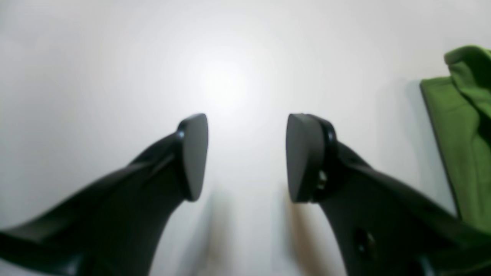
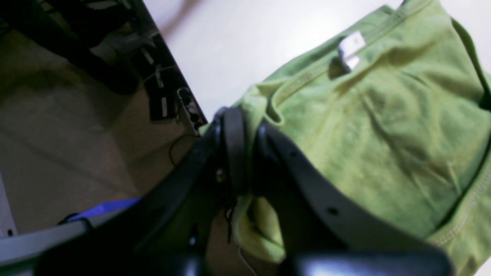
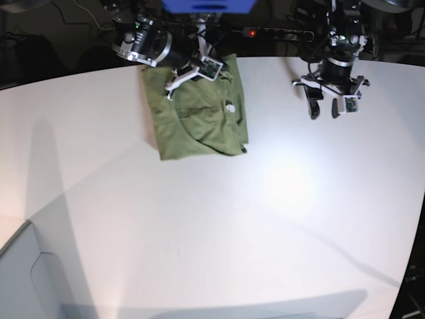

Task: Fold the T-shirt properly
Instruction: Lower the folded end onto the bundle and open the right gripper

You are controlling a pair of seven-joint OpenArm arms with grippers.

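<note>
Black fingers of the right gripper (image 2: 245, 153) fill the foreground of the right wrist view, pressed together on a bunched edge of the T-shirt (image 2: 383, 126); green cloth is pinched between them and a small lobe of it hangs down below the pinch. Just beyond those fingers runs the stitched neckline, with a small white tag (image 2: 351, 50) lying on it a little further out. Past the shirt's far edge lies bare white worktop (image 2: 238, 46), and to the side of the fingers the worktop ends, with dark cables and floor below.

From the base view the T-shirt (image 3: 199, 116) lies as a folded, roughly rectangular bundle near the worktop's (image 3: 199, 232) back edge, the right gripper (image 3: 192, 70) at its rear edge.

Well apart from the shirt, the left gripper (image 3: 323, 109) hangs over bare worktop. Its two fingers (image 1: 193, 153) are about half open, with only white surface between them and nothing held. A strip of the green T-shirt (image 1: 460, 134) shows off to one side of these fingers, not touching them.
</note>
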